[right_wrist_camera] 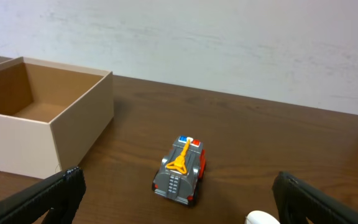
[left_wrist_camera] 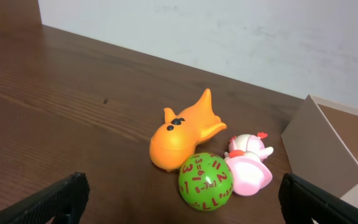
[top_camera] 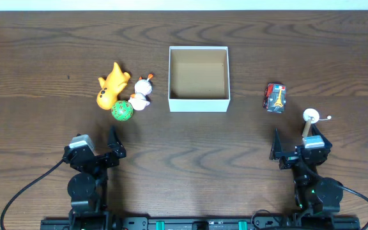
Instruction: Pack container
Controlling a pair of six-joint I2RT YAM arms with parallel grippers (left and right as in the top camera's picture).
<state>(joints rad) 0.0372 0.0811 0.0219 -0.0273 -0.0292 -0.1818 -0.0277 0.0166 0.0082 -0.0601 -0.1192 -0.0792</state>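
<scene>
Red numerals are printed all over the green ball in the left wrist view; a 3 and a 2 can be made out, among others.

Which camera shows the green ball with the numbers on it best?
The left wrist camera. The green ball is close and big there, so its red numbers show, and it sits by the orange toy. The overhead camera shows it only as a small green dot beside that toy. The right wrist camera does not show it.
</scene>
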